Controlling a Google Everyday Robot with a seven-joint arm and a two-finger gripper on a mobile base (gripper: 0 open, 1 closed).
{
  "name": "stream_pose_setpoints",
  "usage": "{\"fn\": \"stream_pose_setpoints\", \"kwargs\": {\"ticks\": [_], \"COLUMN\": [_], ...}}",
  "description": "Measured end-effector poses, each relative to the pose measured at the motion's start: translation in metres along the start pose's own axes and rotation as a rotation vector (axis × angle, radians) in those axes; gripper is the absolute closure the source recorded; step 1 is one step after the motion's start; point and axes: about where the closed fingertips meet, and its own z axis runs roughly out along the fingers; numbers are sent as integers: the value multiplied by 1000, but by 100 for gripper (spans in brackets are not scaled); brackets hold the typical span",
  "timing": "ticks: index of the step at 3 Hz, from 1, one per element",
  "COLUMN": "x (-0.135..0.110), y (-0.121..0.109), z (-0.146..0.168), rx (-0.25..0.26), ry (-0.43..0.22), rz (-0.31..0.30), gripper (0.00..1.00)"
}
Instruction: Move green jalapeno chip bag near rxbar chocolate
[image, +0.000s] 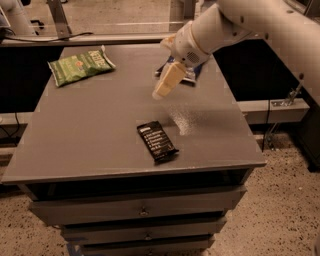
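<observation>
The green jalapeno chip bag (80, 65) lies flat at the far left corner of the grey table (90, 130). The rxbar chocolate (157, 141), a flat black wrapper with white text, lies near the table's front edge, right of the middle. My gripper (162, 90) hangs above the middle of the table on the white arm (235, 25), well to the right of the green bag and behind the bar. It holds nothing.
A dark blue chip bag (187, 74) lies at the far right of the table, partly hidden behind my arm. The table has drawers (142, 210) below its front edge. A dark shelf runs behind the table.
</observation>
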Motion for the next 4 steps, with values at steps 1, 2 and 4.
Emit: {"fn": "stream_pose_setpoints", "kwargs": {"ticks": [1, 2, 4], "x": [-19, -46, -99], "y": [-40, -79, -130], "z": [33, 67, 139], "rx": [37, 50, 94], "ry": [-82, -143, -209], "rz": [-38, -41, 45], "gripper": [0, 0, 0]}}
